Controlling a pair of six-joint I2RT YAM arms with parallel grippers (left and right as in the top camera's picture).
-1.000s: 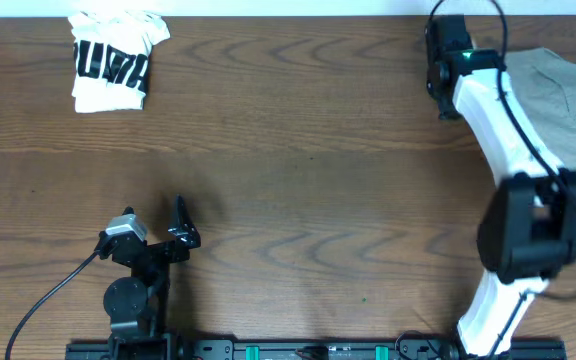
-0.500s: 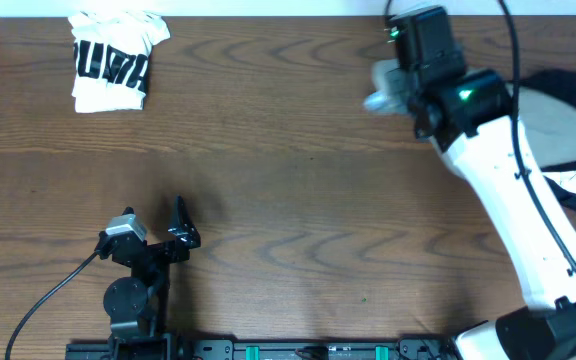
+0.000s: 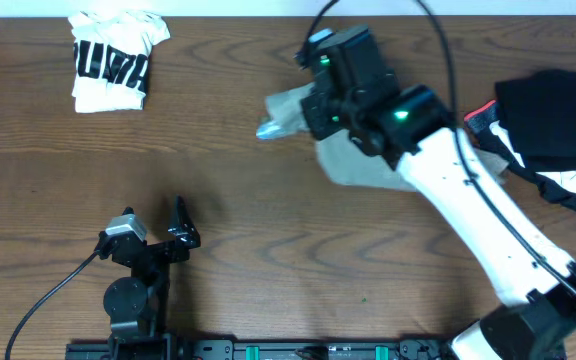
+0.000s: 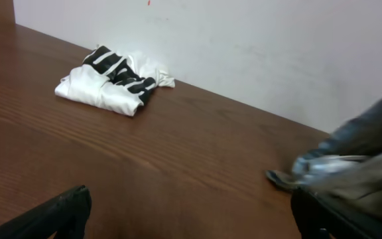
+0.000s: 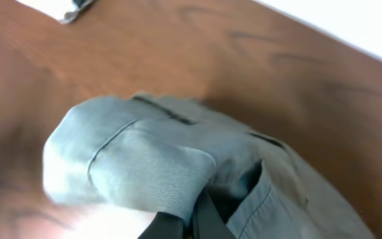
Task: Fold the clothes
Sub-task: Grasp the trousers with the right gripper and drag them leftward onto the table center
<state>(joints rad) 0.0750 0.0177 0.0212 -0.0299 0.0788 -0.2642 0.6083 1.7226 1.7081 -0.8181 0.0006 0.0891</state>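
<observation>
The shorts are being carried bunched over the far middle of the table, right of centre, and we are seeing only part of them from overhead, since the right arm is crossing above them. One crumpled end is sticking out to the left of the wrist. The rest is spreading back under the arm. From the right wrist we are looking down on a rounded fold of grey-green cloth with a stitched seam and a pocket edge, and the right tool is pinching that cloth at the bottom of the view, its fingers closed together on it. We cannot tell whether the shorts are touching the wood or hanging just above it. The left tool is resting near the front edge, well apart from the shorts, its fingers standing wide apart and gripping nothing. A white tee with black print is lying folded in the far left corner beside the wall. A dark pile of other clothing is lying at the right edge.
</observation>
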